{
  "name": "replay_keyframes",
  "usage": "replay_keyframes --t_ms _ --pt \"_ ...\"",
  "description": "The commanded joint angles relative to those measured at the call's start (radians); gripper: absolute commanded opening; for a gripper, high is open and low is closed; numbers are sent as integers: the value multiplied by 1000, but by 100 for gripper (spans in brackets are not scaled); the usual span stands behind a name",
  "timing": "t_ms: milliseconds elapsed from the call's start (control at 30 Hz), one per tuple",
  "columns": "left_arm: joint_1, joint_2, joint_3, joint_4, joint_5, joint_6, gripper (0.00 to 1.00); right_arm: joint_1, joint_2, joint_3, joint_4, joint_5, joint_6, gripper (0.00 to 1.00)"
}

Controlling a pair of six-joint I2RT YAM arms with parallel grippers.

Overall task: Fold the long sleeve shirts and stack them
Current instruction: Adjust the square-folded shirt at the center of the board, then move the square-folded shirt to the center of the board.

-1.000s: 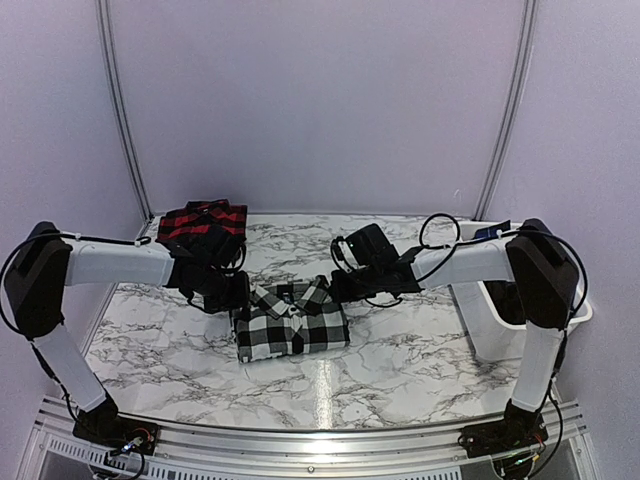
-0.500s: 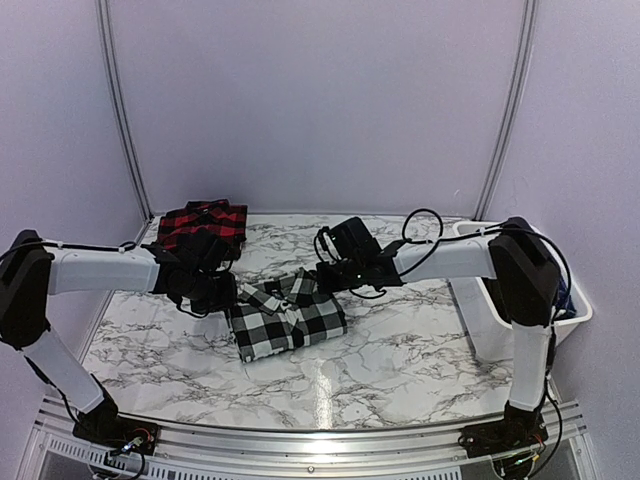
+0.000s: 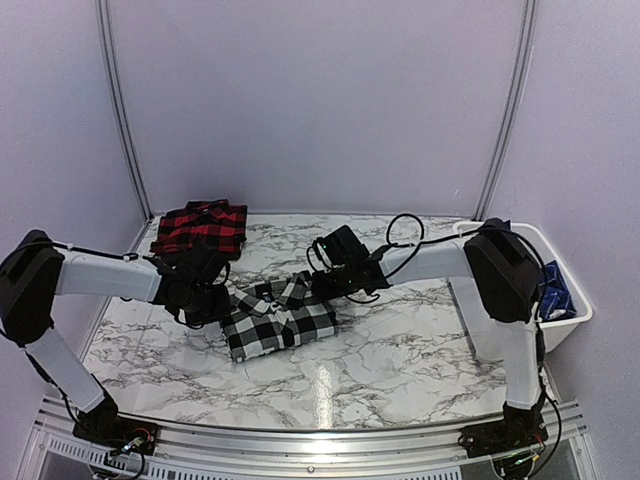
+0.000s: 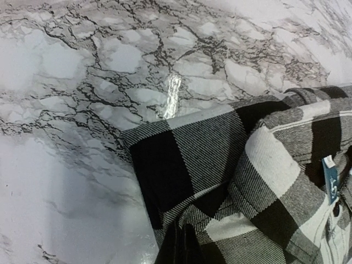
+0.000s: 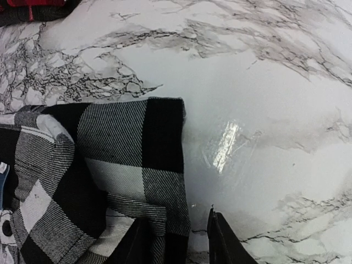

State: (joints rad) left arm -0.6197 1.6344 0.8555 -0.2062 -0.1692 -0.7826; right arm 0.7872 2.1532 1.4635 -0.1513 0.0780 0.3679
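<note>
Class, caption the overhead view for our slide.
The left arm and right arm rest jaws at two corners of a folded black-and-white shirt on a marble table, red shirt behind.

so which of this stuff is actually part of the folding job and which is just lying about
Part of the job:
- black-and-white check shirt, folded, mid-table
- red-and-black check shirt, folded, far left corner

Also part of the job:
- white bin at the table's right side
- blue check shirt inside it, still to be folded

Folded black-white shirt (image 3: 278, 318): buffalo check, collar up, slightly skewed, lying flat at centre. Folded red-black shirt (image 3: 203, 226): flat, far left, well apart.
</note>
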Motion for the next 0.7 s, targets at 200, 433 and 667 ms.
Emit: replay_keyframes --t_ms 200,433,667 --pt "12 -136 -64 -6 -66 -38 0 106 -126 97 -113 70 -32 42" --pt "26 -63 -95 -4 -72 -74 0 218 -31 128 -128 115 -27 63" --pt "41 -10 -111 16 -51 -91 0 323 46 175 -184 234 -19 82"
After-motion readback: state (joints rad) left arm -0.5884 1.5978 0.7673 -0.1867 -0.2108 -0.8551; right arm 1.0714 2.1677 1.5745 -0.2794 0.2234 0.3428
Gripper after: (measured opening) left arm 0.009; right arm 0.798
